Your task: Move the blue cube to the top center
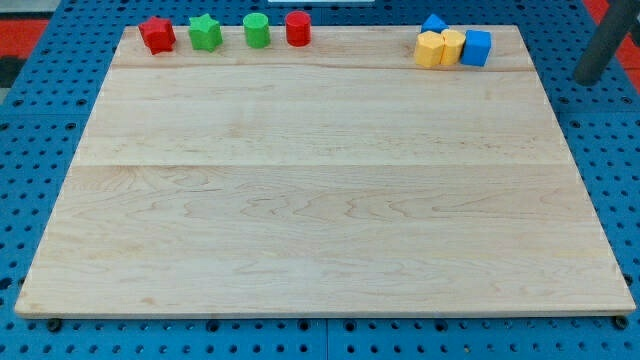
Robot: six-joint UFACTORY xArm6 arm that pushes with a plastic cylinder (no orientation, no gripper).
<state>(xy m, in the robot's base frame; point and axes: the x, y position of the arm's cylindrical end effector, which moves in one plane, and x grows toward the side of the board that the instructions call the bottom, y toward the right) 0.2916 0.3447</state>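
Observation:
The blue cube (477,47) sits at the top right of the wooden board (320,200). It touches the right side of a yellow block (452,46), and a second yellow block (429,49) lies left of that. Another blue block (433,23) lies just behind the yellow ones. My tip (590,77) is the lower end of a dark rod at the view's right edge. It is off the board, well to the right of the blue cube, touching no block.
Along the top left edge lie a red star-shaped block (157,34), a green star-shaped block (205,32), a green cylinder (257,30) and a red cylinder (298,28). Blue pegboard (40,120) surrounds the board.

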